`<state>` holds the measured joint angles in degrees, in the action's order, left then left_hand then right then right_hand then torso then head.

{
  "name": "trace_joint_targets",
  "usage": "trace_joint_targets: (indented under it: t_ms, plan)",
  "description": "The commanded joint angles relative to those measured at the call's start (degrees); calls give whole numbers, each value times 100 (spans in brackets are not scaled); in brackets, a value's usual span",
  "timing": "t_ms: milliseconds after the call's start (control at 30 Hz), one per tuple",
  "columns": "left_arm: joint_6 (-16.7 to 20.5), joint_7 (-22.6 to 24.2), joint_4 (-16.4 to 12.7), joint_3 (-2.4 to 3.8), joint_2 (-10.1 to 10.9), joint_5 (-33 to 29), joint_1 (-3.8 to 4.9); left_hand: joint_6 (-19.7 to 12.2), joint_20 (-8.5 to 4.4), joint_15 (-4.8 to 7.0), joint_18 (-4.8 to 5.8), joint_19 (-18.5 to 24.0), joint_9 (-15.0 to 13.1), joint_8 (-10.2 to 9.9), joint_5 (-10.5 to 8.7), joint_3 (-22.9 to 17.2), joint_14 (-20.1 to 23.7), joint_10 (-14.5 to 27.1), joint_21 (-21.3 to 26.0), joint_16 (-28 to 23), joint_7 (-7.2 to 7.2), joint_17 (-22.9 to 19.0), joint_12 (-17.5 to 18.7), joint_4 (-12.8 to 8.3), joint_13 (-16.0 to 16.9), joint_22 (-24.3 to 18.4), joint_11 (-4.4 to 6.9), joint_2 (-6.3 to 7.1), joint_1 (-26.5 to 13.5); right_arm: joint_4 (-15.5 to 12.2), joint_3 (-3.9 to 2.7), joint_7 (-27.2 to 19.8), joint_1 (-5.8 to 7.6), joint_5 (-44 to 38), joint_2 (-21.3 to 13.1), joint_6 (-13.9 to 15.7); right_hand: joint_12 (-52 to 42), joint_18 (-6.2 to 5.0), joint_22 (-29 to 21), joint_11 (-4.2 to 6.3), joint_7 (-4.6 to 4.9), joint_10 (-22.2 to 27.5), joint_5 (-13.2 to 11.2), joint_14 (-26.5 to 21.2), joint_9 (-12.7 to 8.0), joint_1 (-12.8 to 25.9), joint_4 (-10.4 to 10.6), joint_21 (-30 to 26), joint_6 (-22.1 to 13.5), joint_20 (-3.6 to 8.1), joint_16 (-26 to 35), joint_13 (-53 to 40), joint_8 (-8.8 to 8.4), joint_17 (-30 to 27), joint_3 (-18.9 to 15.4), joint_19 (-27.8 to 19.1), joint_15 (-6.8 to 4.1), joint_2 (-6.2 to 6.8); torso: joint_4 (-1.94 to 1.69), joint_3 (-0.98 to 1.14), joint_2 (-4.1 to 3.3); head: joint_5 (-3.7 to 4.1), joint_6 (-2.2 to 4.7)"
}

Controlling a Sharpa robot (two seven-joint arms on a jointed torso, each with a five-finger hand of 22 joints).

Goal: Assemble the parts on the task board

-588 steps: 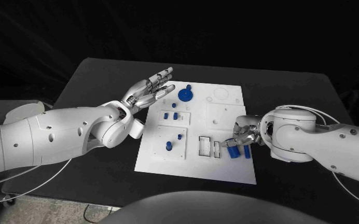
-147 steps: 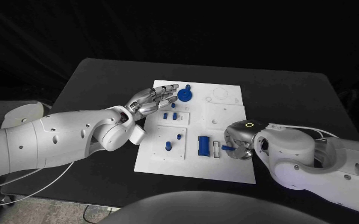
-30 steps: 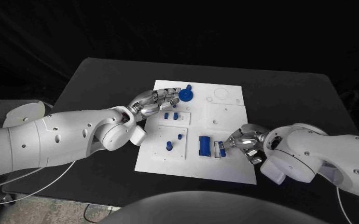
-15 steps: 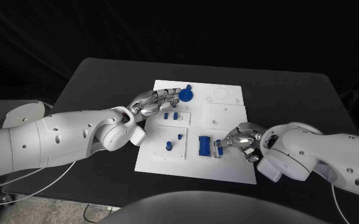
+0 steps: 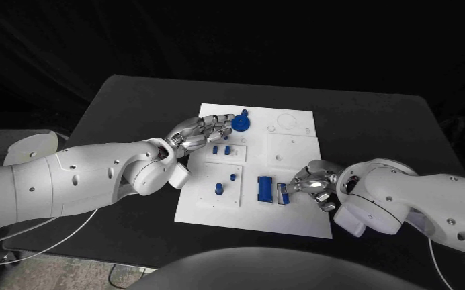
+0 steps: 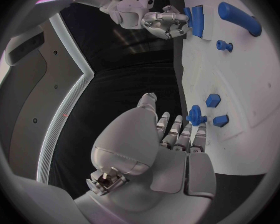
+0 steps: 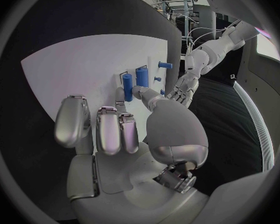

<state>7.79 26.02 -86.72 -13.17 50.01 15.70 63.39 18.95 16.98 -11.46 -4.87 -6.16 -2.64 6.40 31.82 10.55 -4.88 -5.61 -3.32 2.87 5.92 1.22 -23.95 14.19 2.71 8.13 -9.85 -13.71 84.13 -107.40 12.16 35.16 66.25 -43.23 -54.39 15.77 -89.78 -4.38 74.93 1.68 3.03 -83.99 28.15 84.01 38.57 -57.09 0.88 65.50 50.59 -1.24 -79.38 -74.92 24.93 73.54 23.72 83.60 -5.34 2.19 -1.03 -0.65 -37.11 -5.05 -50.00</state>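
From the head camera you see the task board (image 5: pixel 254 219) in the middle of the black table (image 5: pixel 126 102). The right hand (image 5: pixel 314 184) is at the board's near right edge, and its fingers touch a narrow blue part (image 5: pixel 285 193) tilted partly out of its slot; whether they grip it, you cannot tell. Just beside that, away from the hand, a wider blue block (image 5: pixel 265 188) sits in its own slot. The left hand (image 5: pixel 199 131) hovers at the board's far left edge, fingers spread, holding nothing. Just past its fingertips lies a round blue part (image 5: pixel 239 124).

In the left wrist camera, small blue pegs (image 6: pixel 196 115) stand a little beyond the fingertips.

In the right wrist camera, two blue parts (image 7: pixel 135 82) are just beyond the thumb. You can read no writing on anything.
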Motion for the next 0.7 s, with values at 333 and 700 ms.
trace_joint_targets:
  t_ms: [333, 700]
  plan:
    - [-197, -26, -14, -10, -24, 44, -26, 48, -12, 3, 87, -45, -6, 34, 38, -39, -44, -40, -24, 36, 19, 10, -9, 8, 6, 6, -9, 2, 76, 42, -1, 50, -18, -89, 38, -153, -22, -32, 879, -37, 6, -601, -65, 299, -4, -11, 0, -41, -53, -7, 29, -1508, -19, -10, -46, -54, 38, -45, -2, -1, 0, -3, 0]
    - [-208, -39, -21, -10, -18, 44, -26, 58, -12, 1, 88, -47, -7, 39, 43, -46, -47, -44, -25, 37, 29, 10, -13, 3, 6, 5, -9, 1, 83, 80, -1, 42, -22, -95, 77, -104, -22, -36, 873, -58, 29, -601, -473, 302, -44, 40, 125, -71, -89, -26, 35, -1508, -60, -15, -181, -62, 56, -89, -5, -1, -5, -6, 0]
